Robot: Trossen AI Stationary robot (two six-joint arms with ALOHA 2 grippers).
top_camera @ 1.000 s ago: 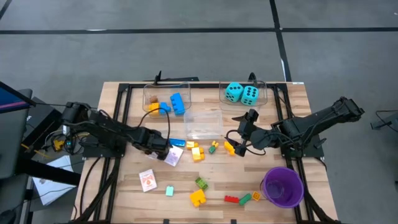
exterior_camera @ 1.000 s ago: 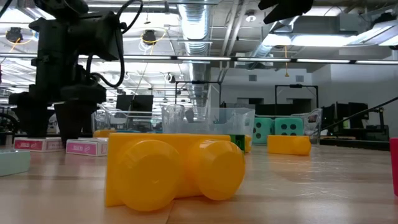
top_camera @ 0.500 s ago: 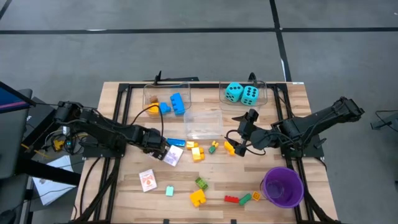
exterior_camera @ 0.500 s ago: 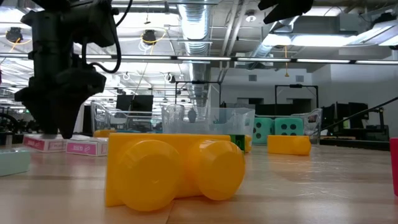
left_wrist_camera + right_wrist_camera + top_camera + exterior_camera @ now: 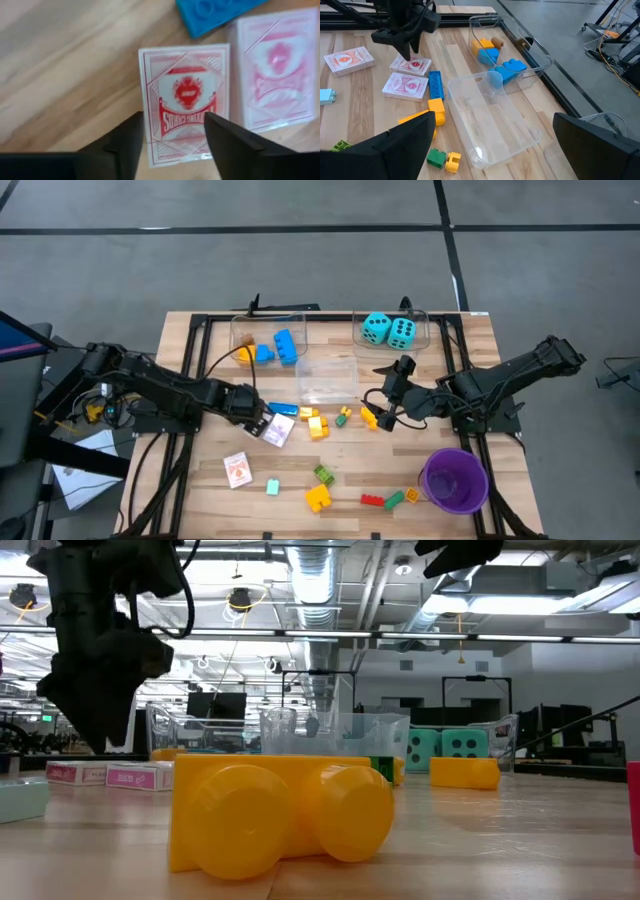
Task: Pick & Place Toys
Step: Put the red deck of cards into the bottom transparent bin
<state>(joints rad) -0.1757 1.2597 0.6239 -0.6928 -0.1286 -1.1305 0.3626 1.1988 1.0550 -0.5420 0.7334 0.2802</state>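
Card packs come first on the left half of the table: a lone card pack lies near the front edge, well apart from the others. The left gripper hangs just above a card pack; its jaws stand roughly half open with the pack's lower end showing in the gap. The low view shows the fingertips clear of the tabletop, so nothing is gripped. A second card pack lies just beside the first, and a flat blue brick lies just past both.

Behind them, the left clear bin holds blue and yellow bricks. The middle clear bin sits at the table's centre. In front of it is a cluster of small yellow bricks and a green brick. Near the front edge lie a turquoise piece, a big yellow brick and a red brick.

The right gripper hovers beside the middle bin, jaws spread wide and holding nothing; a yellow brick lies close under it. Two turquoise dice sit in the right clear bin at the back. The purple cup stands at the front right.
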